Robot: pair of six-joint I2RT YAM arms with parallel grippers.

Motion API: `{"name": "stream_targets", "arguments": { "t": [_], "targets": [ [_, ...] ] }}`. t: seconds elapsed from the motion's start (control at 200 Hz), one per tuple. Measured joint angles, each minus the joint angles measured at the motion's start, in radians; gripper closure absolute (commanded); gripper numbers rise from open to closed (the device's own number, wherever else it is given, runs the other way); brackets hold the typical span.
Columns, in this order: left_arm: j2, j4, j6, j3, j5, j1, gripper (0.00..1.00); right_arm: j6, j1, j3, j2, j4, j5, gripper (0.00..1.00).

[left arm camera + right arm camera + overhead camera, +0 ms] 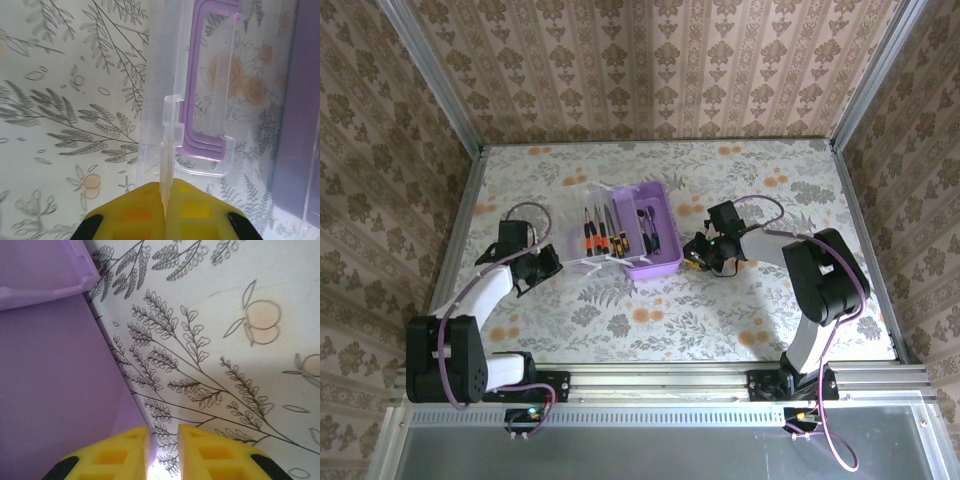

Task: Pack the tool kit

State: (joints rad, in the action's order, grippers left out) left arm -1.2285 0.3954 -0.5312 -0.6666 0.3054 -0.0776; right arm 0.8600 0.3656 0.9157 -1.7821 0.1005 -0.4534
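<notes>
On the left we see the left arm (480,295) folded at its base. Its forearm reaches forward and inward over the table (720,320), so that the left gripper (546,264) meets the near-left edge of the lid (588,238). The lid lies open just left of the purple box (658,264), near the middle of the table. At the wrist, the left gripper (165,192) has its yellow fingers (130,205) pressed together on a thin clear tab (170,120). The tab sticks out from the rim of the lid (220,75), just beside the purple handle (192,100). Tools (600,232) with orange and black grips lie in a row on the lid, and darker ones lie in the box.

On the right, the right arm (820,270) bends sharply at the elbow and reaches leftward, low, putting the right gripper (700,254) at the box's right wall. At that wrist the right gripper (163,432) shows a narrow slit between its fingers (210,450). The wall of the box (50,390) runs down toward that slit, but its edge is lost in glare. We cannot tell whether the fingers clamp it or stand beside it.

Both wrist views cut the fingers off at the bottom edge. The clear lid is hard to trace against the flowered table (60,100), but from above the tools on the lid look like screwdrivers.
</notes>
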Motion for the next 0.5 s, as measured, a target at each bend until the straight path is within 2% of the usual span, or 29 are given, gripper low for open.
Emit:
{"name": "stream_targets", "arguments": {
  "t": [0.17, 0.5],
  "targets": [
    [0.040, 0.127, 0.043, -0.092, -0.067, -0.013, 1.00, 0.007, 0.024, 0.008, -0.005, 0.000, 0.001, 0.76],
    [0.039, 0.299, 0.110, -0.206, -0.103, -0.035, 1.00, -0.057, -0.002, 0.046, -0.005, 0.079, 0.017, 0.76]
  ]
}}
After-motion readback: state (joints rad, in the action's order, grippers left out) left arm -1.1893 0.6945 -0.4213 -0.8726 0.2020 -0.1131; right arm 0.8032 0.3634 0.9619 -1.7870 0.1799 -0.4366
